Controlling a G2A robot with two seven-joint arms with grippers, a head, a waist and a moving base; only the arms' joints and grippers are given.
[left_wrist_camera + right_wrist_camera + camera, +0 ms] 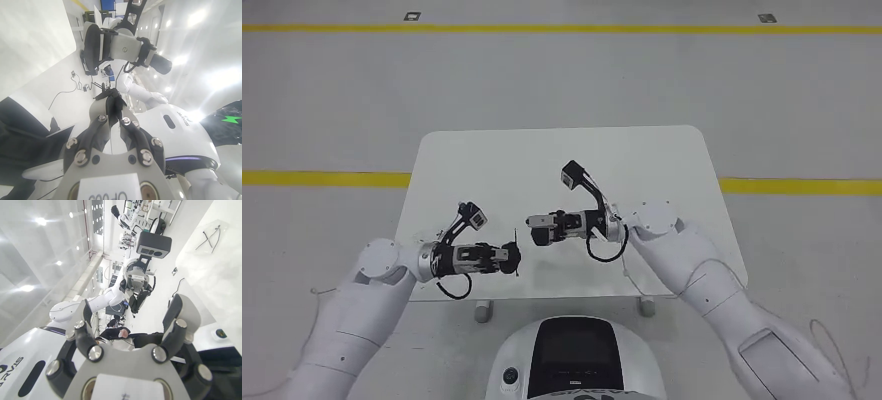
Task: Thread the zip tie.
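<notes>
Facing the spread right end effector (531, 230), the zip tie (515, 240) is pinched in the left end effector (512, 258). Its length runs crosswise between them.

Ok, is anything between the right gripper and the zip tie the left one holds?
Nothing visible. The open right gripper faces the left gripper, which is shut on the zip tie, with only open air between them above the table.

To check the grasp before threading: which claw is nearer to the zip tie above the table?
Left. The left claw is shut on the zip tie; the right claw stands open, facing it, not touching.
</notes>
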